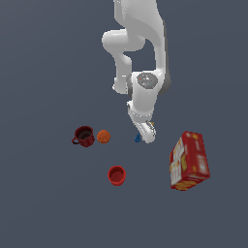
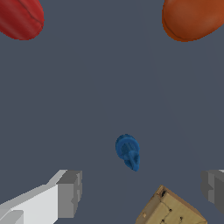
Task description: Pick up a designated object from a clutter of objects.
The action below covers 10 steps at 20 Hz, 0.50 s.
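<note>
Grey bench (image 1: 43, 203); my pincer (image 2: 140, 192) spread wide; tiny blue piece (image 2: 128, 151) just ahead between fingers (image 2: 70, 192); tan block (image 2: 170, 210) crowds close.

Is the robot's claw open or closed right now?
Open: the gripper has its two grey fingers far apart, the tiny blue cone-like piece loose between them.

Exterior view: high, steeply downward, distant, whole clutter. Wrist view: close, low over surface (image 2: 109, 87), facing past gripper (image 2: 142, 190). Shared: blue piece (image 2: 128, 151), orange ball (image 2: 192, 17).
</note>
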Available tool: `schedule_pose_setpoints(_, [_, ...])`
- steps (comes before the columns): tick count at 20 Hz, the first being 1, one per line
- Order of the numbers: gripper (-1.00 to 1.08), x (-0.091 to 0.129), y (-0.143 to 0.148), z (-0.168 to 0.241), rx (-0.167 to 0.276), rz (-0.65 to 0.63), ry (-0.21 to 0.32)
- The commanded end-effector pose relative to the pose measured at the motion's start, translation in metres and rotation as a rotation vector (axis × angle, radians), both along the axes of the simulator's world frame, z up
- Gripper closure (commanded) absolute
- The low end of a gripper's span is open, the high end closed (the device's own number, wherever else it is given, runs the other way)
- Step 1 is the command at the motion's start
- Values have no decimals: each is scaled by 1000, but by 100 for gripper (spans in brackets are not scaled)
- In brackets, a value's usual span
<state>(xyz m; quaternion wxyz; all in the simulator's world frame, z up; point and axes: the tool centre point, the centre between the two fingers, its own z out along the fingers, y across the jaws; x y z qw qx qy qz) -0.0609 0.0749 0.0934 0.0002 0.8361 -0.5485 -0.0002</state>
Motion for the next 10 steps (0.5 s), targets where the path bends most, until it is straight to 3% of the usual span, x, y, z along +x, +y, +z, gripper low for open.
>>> schedule_pose_setpoints(1, [-92,0,0,-1,0,-6,-1])
schedule_pose_setpoints(10, [-92,-1,0,-17,0,-3,0])
